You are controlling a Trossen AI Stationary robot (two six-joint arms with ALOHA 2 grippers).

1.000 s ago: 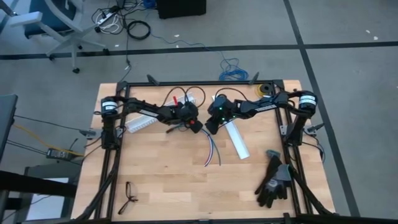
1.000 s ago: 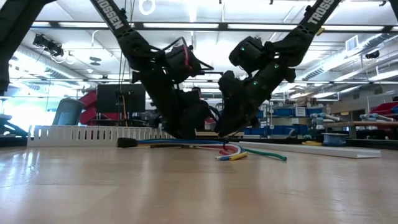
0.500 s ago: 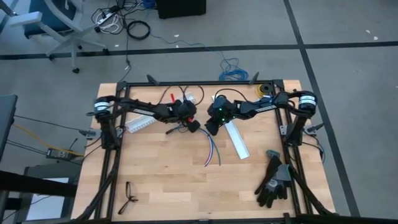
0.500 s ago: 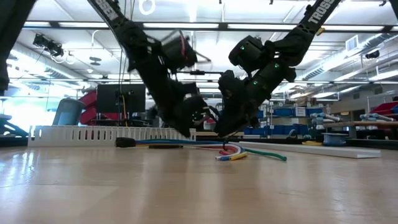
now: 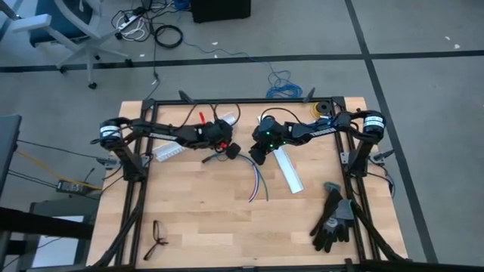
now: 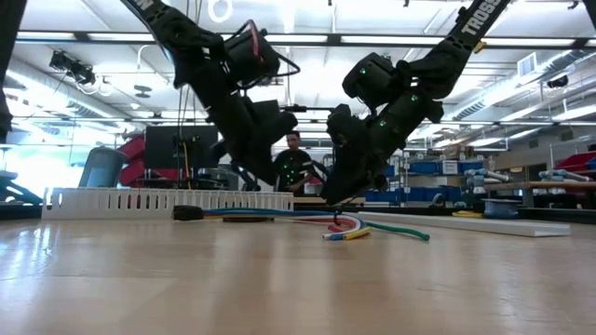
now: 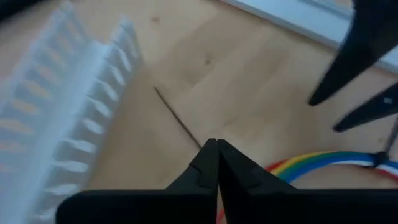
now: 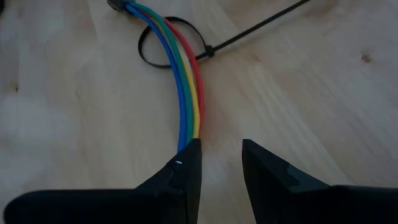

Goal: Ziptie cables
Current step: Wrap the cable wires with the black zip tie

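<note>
cables [image 8: 186, 93] blue, green, yellow, red; zip tie [image 8: 205, 51] black; slotted channel [image 7: 68, 124] white; table [image 8: 311, 112] pale wood

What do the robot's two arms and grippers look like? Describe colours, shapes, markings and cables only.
Both arms are dark and jointed, with white TROSSEN lettering on the links. The left arm has a red part and looping black cables near its wrist. The right arm shows small green lights. The left gripper has two black fingers tapering to a point. The right gripper has two black wedge-shaped fingers.
</note>
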